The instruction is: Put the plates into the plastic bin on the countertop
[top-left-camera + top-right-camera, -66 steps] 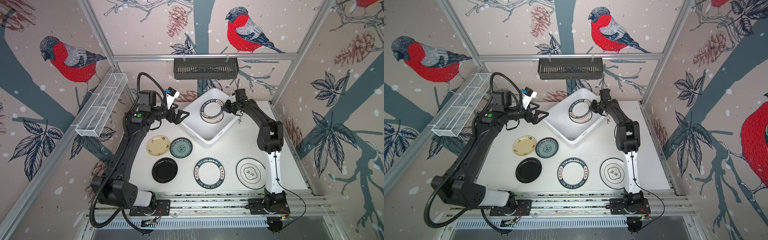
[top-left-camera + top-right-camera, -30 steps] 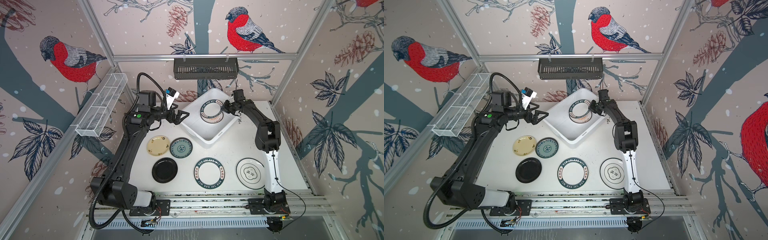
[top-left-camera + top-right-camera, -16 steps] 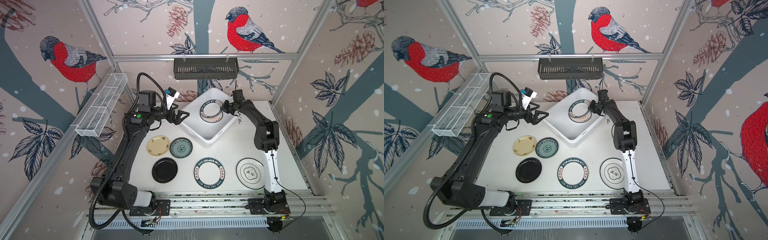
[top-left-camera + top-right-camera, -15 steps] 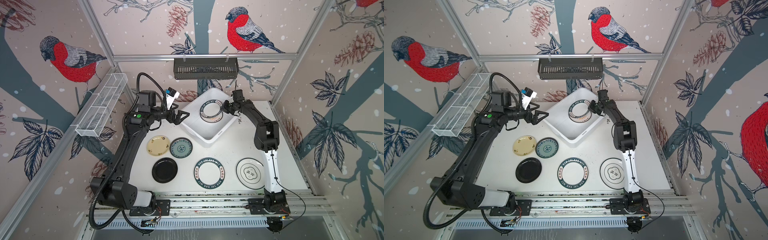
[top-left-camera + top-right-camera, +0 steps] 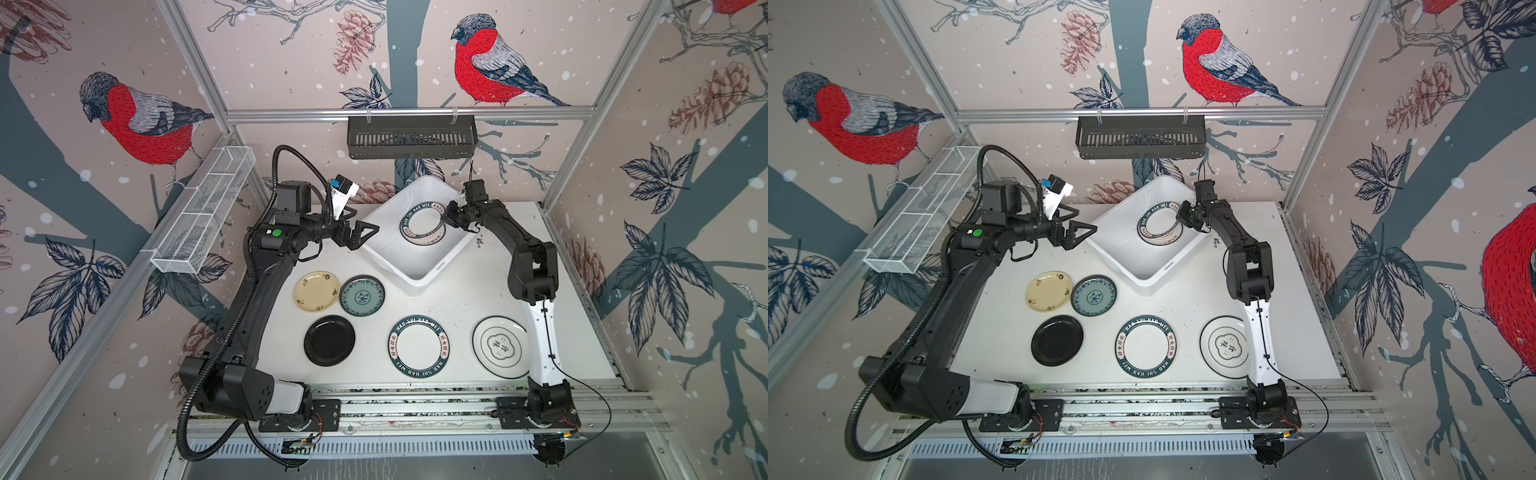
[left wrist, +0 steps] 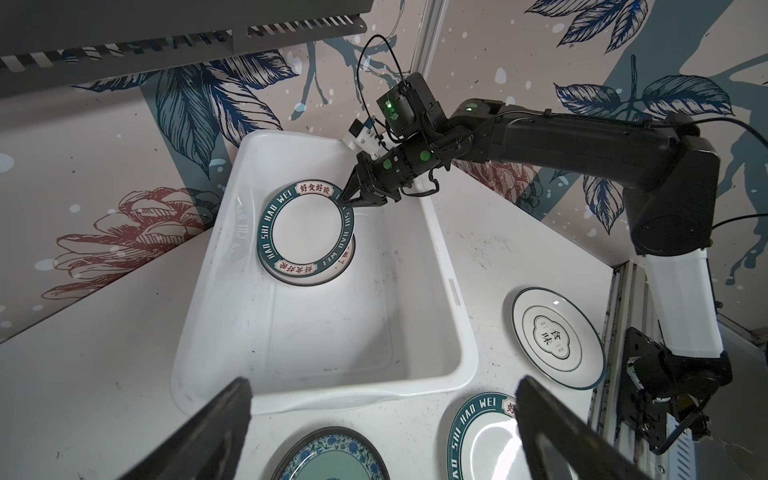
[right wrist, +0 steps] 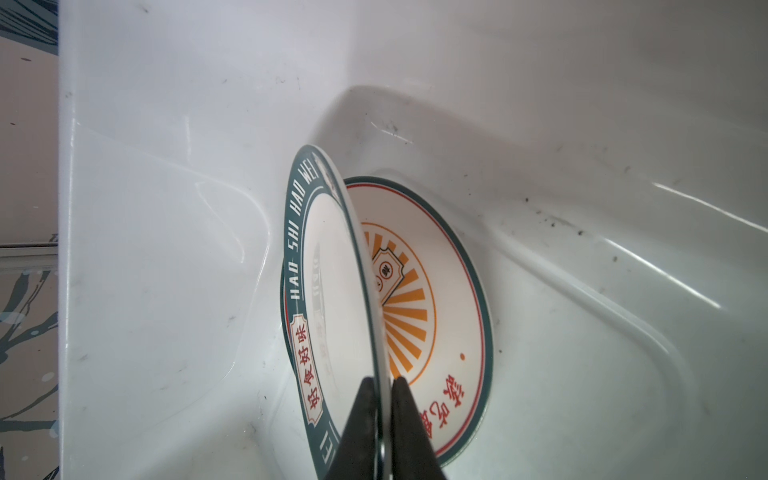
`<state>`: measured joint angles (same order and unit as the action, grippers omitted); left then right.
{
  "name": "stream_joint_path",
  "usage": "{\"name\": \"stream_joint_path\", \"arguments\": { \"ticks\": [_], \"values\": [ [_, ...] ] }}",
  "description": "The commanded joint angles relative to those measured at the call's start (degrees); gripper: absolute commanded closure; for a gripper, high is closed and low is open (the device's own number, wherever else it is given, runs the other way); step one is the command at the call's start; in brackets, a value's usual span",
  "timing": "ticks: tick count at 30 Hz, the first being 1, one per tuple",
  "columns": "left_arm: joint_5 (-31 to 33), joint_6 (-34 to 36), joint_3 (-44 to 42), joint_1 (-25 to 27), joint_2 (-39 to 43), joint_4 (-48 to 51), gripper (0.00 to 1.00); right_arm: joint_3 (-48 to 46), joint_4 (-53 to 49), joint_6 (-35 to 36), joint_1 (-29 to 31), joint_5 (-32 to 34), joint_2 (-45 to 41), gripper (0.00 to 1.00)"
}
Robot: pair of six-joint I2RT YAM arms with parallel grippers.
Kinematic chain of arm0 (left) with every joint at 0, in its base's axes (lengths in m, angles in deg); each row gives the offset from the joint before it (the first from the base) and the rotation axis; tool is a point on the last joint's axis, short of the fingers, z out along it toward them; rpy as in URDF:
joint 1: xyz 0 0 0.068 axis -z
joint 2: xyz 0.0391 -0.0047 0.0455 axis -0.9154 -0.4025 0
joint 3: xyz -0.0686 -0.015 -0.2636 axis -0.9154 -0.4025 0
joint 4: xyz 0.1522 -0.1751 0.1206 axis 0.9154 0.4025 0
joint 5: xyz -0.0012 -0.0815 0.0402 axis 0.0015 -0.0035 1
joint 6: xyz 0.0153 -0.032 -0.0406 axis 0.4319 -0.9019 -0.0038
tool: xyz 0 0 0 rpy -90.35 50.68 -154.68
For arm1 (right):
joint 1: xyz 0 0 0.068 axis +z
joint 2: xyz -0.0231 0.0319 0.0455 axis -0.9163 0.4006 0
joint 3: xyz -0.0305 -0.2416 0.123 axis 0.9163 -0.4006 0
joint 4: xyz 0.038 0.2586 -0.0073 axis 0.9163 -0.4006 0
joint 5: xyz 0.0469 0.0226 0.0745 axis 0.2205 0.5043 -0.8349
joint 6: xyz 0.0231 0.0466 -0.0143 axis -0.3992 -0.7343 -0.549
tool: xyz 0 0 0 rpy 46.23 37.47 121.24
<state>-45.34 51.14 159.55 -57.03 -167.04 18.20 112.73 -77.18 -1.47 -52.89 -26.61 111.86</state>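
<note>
So the right gripper is pinching the lettered plate by its rim, fingers clamped on either side of the edge. It's holding the plate down inside the plastic bin, at the bin's far end, right over the patterned plate that's already lying flat in there. The bin itself is sitting skewed against the far edge of the countertop. The plate is riding tilted: pinched edge up on the right arm's side, opposite edge dipping toward the bin floor, printed face looking up and over toward the left arm. It's round, so there's no real long axis, just that slope line from the high rim to the low rim. I can't tell if the low edge is touching yet. If I were driving, I'd be dropping the wrist until the plate is lying nearly flat on the one below, and only then opening up and backing out level so nothing gets dragged. Letting go while it's this steep is asking for a clatter or a slide into the wall. The left gripper is hanging wide open and empty beside the bin's left corner. Waiting on the countertop: the cream-yellow plate, teal plate, black plate, second lettered plate and emblem plate.
</note>
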Motion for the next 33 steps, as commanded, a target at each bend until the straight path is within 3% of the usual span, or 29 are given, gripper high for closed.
{"name": "stream_joint_path", "arguments": {
  "ticks": [1,33],
  "values": [
    [-0.8,0.7,-0.2,0.2,0.3,-1.1,0.02,0.0,0.6,-0.4,0.2,0.9,0.0,0.85],
    [-2.1,0.4,0.0,0.2,0.2,-1.4,0.02,0.3,-2.6,1.3,0.2,3.3,0.4,0.69]
  ]
}}
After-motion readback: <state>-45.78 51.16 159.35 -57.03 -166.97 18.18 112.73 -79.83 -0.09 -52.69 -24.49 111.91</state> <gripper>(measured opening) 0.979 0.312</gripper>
